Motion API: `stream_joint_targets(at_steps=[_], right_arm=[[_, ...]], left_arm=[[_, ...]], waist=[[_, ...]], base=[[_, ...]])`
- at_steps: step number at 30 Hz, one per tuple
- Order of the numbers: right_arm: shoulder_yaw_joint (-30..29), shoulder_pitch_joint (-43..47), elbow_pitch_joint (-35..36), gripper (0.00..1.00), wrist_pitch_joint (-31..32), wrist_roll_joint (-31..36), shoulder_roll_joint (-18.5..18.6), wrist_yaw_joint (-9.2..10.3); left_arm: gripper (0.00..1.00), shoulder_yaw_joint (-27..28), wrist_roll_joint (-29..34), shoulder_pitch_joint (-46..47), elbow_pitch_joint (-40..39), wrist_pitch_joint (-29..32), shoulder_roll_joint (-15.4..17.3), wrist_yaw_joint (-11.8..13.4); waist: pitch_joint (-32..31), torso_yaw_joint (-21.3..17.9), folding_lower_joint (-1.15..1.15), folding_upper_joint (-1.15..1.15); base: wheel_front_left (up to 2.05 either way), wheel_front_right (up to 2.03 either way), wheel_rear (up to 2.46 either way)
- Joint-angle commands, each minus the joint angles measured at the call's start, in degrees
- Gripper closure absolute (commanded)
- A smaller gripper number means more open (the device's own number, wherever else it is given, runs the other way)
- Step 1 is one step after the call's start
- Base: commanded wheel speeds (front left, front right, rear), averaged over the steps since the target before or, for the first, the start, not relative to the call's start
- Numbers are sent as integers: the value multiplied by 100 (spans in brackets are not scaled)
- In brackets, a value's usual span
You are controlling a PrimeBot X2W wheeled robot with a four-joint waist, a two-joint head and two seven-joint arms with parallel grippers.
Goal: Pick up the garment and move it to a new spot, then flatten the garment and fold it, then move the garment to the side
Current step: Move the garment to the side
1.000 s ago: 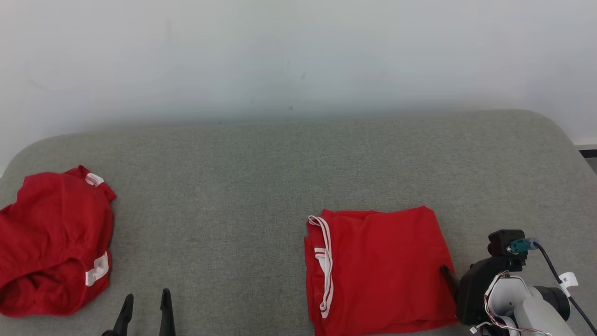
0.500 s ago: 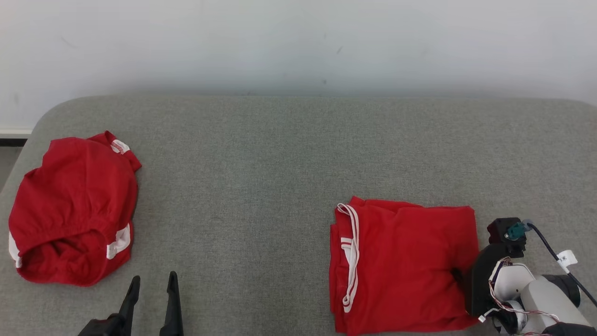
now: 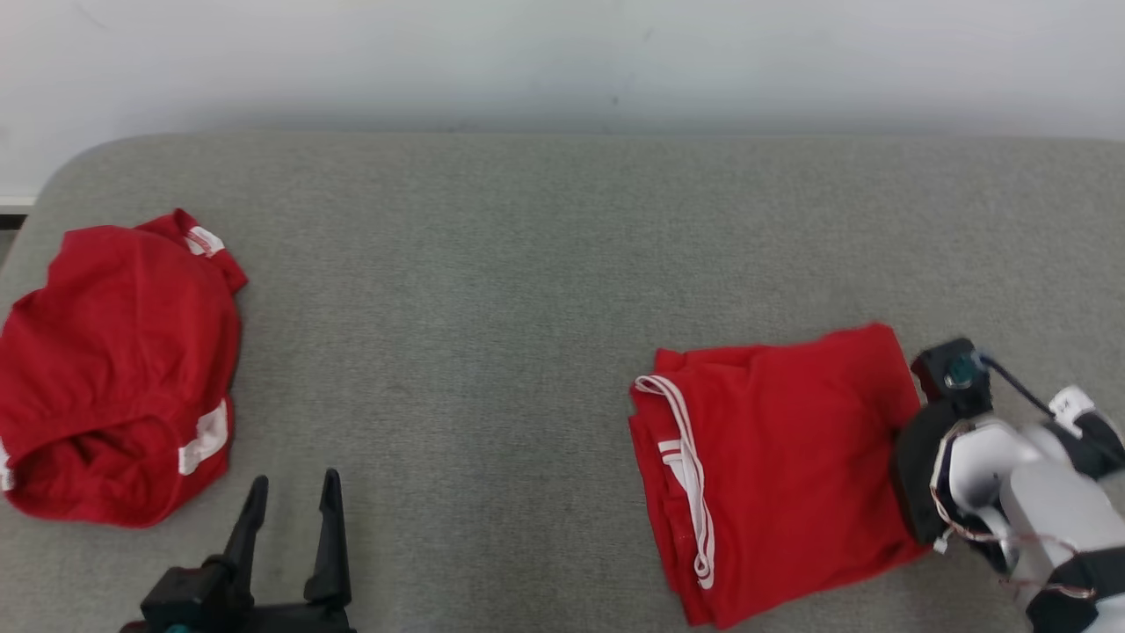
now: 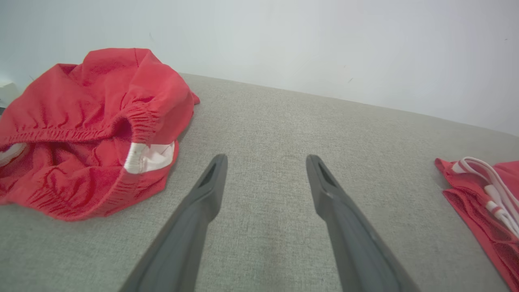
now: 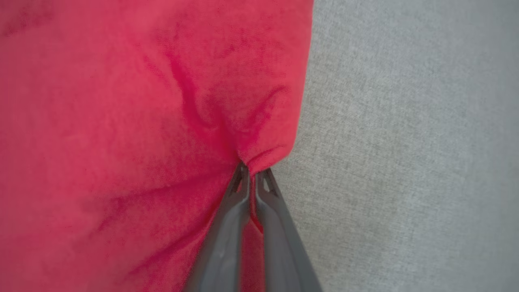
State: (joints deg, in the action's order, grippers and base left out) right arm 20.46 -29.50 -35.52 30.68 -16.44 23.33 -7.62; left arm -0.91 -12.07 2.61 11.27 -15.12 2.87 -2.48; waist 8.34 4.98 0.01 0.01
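Red folded garment (image 3: pixel 791 466) edge pinched between right jaws (plain from its wrist, hidden overhead); left jaws gape wide.

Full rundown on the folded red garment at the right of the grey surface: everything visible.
The folded red garment is soft, knit-looking cloth in a rough rectangle several layers thick, lying slightly skewed on the grey fabric surface at the robot's right. A white striped trim runs along its left edge, where the stacked layers show. Creases gather toward its right edge, where the right gripper is shut on a pinch of the cloth.
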Motion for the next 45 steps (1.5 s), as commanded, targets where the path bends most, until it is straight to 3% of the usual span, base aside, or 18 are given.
stream_joint_targets(at_steps=[1, 8, 21, 36, 45], right_arm=[[175, -261, 129, 100, -7, 41, 162, 24], [597, -981, 397, 100, -13, -122, 504, 22], [-61, -1899, -20, 100, -728, 179, 958, 22], [-1011, -2225, -227, 100, -1585, 1253, 1014, 22], [-1154, -2088, -133, 100, -1908, 1687, 1044, 22]], left_arm=[[0, 34, 89, 114, -95, -1, 4, -7], [0, 107, 232, 354, -292, -1, 5, -89], [0, 180, 558, 1079, -577, -1, 126, -262], [0, 142, 714, 1509, -721, 0, 305, -359], [0, 164, 701, 1508, -718, 0, 304, -387]], waist=[[156, -185, -1, -1], [567, -710, -1, -1], [1388, -1703, -1, -1], [1969, -1879, -1, -1], [1952, -1787, -1, -1]], base=[[0, 0, 0], [0, 0, 0], [0, 0, 0], [0, 0, 0], [0, 0, 0]])
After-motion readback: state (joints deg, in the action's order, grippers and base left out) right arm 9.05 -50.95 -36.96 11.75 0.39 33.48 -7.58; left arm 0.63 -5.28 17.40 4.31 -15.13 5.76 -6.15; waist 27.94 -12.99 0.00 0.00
